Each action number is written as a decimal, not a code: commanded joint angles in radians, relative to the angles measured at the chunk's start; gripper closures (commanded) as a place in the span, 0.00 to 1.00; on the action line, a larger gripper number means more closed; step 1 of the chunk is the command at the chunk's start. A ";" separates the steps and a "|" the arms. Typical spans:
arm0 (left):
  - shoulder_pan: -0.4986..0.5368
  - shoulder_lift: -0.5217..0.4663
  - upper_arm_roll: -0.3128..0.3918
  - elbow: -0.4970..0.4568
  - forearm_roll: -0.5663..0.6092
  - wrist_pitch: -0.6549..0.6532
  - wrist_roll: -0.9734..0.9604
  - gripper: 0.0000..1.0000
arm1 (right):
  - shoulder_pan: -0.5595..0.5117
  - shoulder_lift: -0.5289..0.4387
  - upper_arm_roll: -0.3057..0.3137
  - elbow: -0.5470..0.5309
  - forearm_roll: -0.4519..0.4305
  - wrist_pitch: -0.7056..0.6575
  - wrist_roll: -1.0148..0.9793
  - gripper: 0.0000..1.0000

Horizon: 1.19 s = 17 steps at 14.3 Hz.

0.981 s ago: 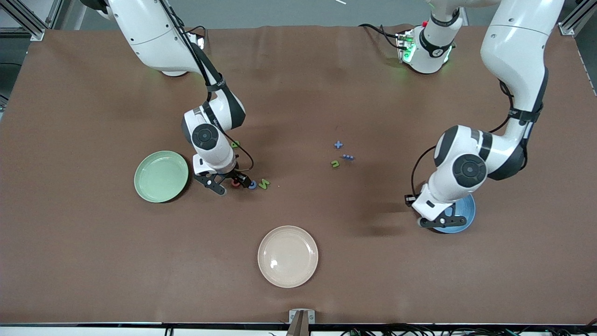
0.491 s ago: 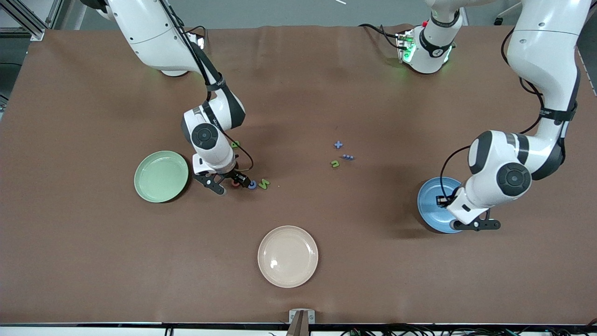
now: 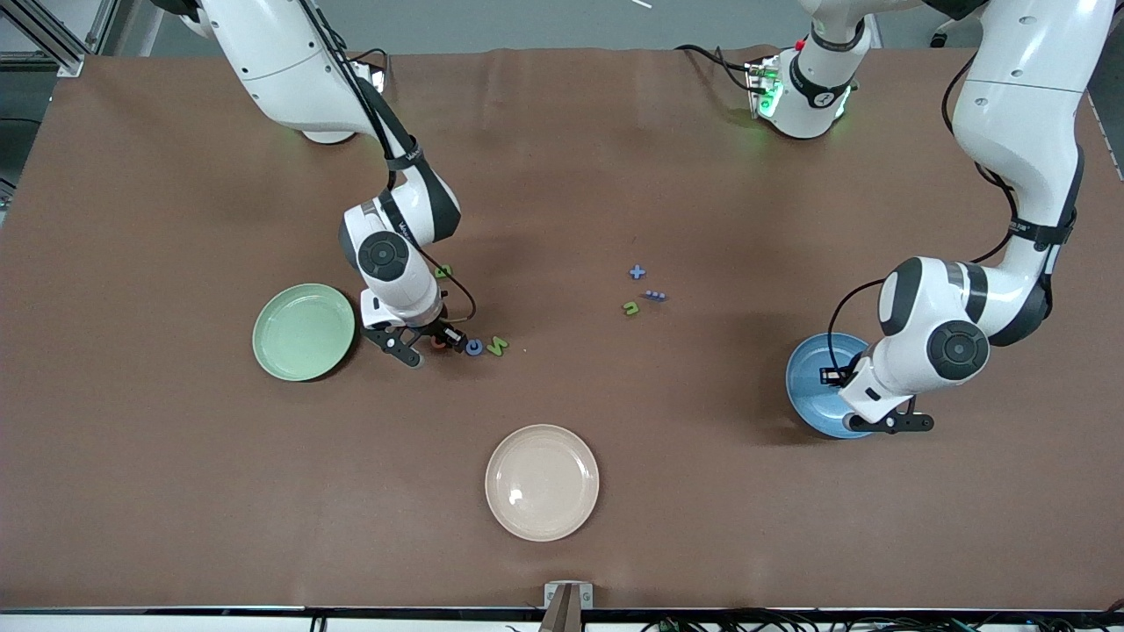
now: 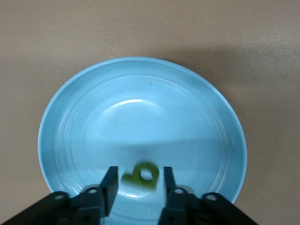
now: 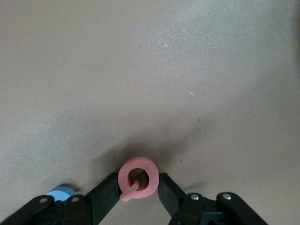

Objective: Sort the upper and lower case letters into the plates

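Round pale green plate (image 3: 303,332) sits toward right arm's end, round medium blue plate (image 3: 821,384) toward left arm's. Left gripper (image 4: 137,187), over blue plate, spread w/ small green letter (image 4: 140,174) between, not touching. Right gripper (image 5: 138,186), at green plate's 3 o'clock, pinches pink ring-shaped letter (image 5: 137,178).

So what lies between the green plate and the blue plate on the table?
In the front view, between the green plate and the blue plate: the right gripper at small letters, then bare table, three small pieces farther up.
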 commanded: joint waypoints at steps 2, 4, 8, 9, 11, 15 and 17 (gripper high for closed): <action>-0.005 -0.021 -0.006 0.004 0.017 -0.009 -0.005 0.00 | -0.113 -0.081 0.001 -0.014 -0.013 -0.125 -0.156 1.00; -0.002 -0.041 -0.028 -0.001 0.001 -0.026 0.000 0.00 | -0.195 -0.127 0.003 0.007 -0.011 -0.226 -0.302 1.00; -0.001 -0.067 -0.140 -0.013 -0.045 -0.087 -0.092 0.00 | -0.344 -0.172 0.004 0.061 0.000 -0.390 -0.580 1.00; 0.013 -0.082 -0.184 -0.042 -0.046 -0.077 -0.107 0.00 | -0.374 -0.175 0.004 0.058 0.000 -0.395 -0.632 1.00; 0.019 -0.101 -0.252 -0.071 -0.046 -0.055 -0.196 0.00 | -0.401 -0.178 0.004 0.024 0.001 -0.391 -0.668 1.00; 0.018 -0.131 -0.344 -0.178 -0.044 0.017 -0.420 0.09 | -0.411 -0.174 0.003 -0.013 0.001 -0.394 -0.677 0.99; 0.011 -0.153 -0.367 -0.257 -0.033 0.098 -0.431 0.17 | -0.413 -0.171 0.003 -0.037 0.001 -0.386 -0.677 0.99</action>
